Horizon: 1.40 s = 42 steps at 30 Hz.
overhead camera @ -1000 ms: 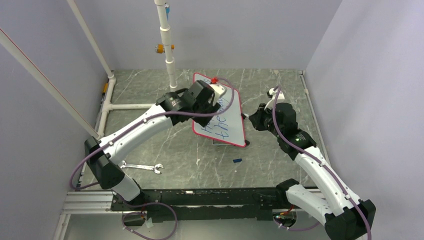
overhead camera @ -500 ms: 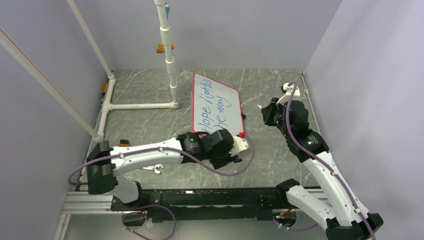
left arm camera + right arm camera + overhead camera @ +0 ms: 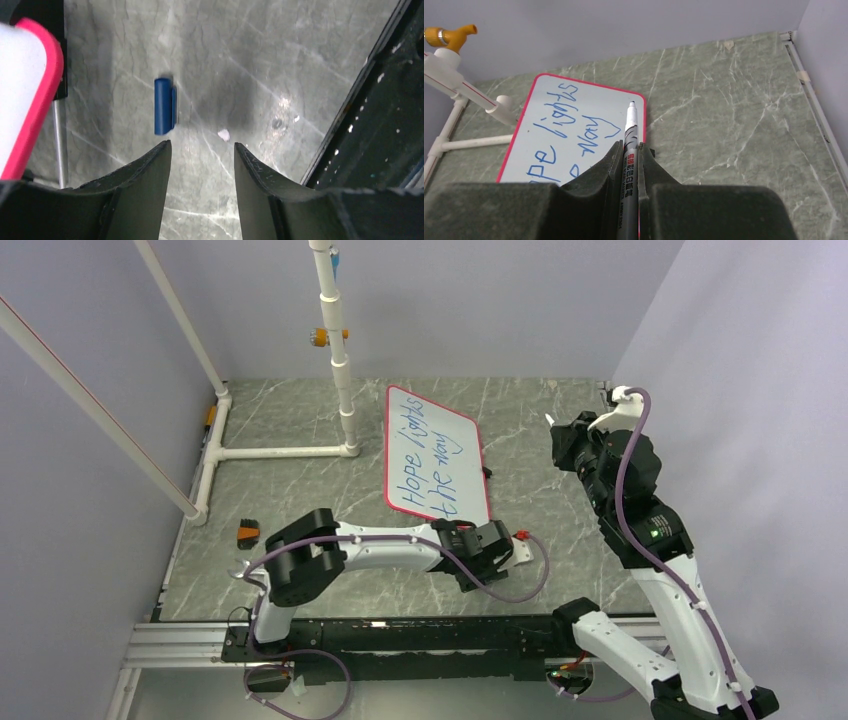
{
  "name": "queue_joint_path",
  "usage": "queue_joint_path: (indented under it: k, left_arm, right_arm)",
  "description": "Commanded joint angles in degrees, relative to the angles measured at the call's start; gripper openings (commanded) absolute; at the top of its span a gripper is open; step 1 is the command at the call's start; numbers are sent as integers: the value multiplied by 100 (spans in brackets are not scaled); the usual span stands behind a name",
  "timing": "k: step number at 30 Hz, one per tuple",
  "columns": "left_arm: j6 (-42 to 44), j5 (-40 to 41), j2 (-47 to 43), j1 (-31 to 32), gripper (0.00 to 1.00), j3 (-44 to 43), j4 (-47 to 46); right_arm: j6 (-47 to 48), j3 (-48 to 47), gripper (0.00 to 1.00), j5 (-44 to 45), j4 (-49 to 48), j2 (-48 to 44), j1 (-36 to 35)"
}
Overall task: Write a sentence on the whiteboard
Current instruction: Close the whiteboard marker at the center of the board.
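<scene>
Grey tabletop [image 3: 300, 440]; whiteboard [image 3: 599, 102] beyond right gripper [image 3: 628, 150], jaws pinching marker [image 3: 630, 130], tip clear, writing apparently finished. Left gripper [image 3: 200, 150] jaws spread, blue cap [image 3: 164, 106] just ahead-left, presumably for recapping.

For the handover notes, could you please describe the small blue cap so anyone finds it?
Find the whiteboard on the grey marbled table. Off its red-edged near corner, by the left gripper, lies the cap: short, cylindrical, and the only dark-blue thing there.

The sentence [image 3: 574, 127] — near end hidden behind the right jaws.
</scene>
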<state>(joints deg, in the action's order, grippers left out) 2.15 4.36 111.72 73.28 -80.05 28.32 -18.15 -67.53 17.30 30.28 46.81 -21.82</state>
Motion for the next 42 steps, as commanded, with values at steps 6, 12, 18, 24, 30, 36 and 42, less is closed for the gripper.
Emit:
queue_joint_path:
  k: [6, 12, 18, 24, 30, 36, 42]
  left_arm:
    - [-74, 89, 540, -2, 52, -781, -10]
    - [7, -93, 701, -198, 53, -939, 16]
    - [215, -207, 750, -268, 53, -1022, 103]
    - [283, -166, 734, -279, 52, -1135, 352]
    - [382, -141, 562, -298, 53, -1140, 496]
    - [509, -303, 699, -466, 53, -1244, 556]
    - [591, -383, 822, -567, 53, -1367, 598]
  right_arm:
    - [50, -166, 0, -191, -75, 115, 21]
    - [74, -202, 0, -169, -40, 196, 21]
    - [66, -154, 0, -199, -99, 258, 25]
    - [73, -121, 0, -220, -149, 326, 22]
    - [96, -73, 0, -257, -208, 374, 22]
    - [115, -59, 0, -319, -242, 384, 25]
    - [145, -51, 0, -371, -241, 380, 21]
